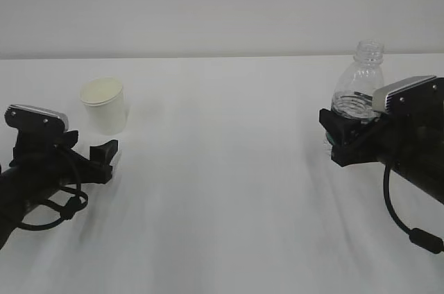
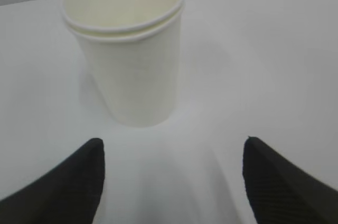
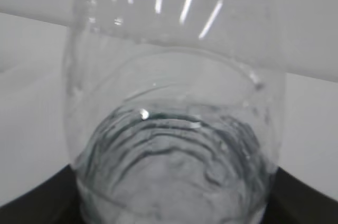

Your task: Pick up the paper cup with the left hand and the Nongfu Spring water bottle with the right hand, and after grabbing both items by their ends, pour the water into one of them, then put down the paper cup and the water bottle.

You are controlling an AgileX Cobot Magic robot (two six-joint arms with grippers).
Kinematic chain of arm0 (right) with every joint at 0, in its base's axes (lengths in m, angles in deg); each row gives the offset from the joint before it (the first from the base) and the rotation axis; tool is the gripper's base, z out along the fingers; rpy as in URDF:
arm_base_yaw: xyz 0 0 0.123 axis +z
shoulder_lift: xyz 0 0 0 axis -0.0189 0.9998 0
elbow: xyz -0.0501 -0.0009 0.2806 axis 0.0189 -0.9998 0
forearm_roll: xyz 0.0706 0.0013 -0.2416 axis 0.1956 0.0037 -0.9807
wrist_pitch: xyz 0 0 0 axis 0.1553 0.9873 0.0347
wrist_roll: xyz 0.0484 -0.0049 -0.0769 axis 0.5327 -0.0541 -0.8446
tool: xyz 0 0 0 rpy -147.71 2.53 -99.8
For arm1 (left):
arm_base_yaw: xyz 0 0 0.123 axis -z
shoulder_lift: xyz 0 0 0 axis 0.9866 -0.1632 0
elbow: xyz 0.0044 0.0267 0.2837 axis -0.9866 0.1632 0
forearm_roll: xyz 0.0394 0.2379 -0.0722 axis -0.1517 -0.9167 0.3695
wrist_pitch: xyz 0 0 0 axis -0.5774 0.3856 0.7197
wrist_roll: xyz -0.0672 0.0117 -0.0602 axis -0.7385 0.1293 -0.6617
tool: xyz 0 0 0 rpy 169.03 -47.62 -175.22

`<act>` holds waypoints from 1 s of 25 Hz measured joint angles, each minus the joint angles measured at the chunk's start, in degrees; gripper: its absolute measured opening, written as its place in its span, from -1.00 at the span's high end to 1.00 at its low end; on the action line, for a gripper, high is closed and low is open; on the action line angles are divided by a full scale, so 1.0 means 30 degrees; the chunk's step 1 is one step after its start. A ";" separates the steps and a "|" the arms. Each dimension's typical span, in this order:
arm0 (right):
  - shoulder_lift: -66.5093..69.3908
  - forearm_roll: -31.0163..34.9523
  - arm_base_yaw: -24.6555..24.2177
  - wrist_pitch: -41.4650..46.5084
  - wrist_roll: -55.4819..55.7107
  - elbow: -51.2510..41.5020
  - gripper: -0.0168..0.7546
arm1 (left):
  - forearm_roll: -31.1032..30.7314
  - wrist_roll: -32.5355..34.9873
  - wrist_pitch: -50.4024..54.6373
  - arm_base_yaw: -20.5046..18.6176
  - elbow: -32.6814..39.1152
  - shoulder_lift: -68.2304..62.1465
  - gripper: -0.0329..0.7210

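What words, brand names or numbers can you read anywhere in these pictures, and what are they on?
None can be read.
Paper cup: plain white, no print showing.
Water bottle: clear ribbed plastic; where a label would sit is hidden behind the right gripper, so no lettering shows.
Left gripper and both camera housings: no legible markings.

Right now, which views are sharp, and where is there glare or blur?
Exterior view: soft, slightly hazy; paper cup casts only a faint shadow. Left wrist view: cup sharp enough, near pincer fingertips blurred. Right wrist view: water bottle fills the frame, out of focus, with bright glare streaks.
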 joint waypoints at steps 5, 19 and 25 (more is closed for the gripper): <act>-0.0074 -0.0117 0.0000 0.0000 0.0000 0.0000 -0.27 | 0.0037 0.0000 0.0000 0.0000 -0.1336 -0.1154 -0.64; -0.0074 -0.0148 0.0000 0.0000 0.0000 0.0000 -0.27 | -0.0092 -0.0533 0.0000 -0.0895 -0.4163 -0.2780 -0.65; -0.0074 -0.0148 0.0000 0.0000 0.0000 0.0000 -0.27 | -0.0867 -0.0533 0.0000 -0.1555 -0.5516 -0.2849 -0.65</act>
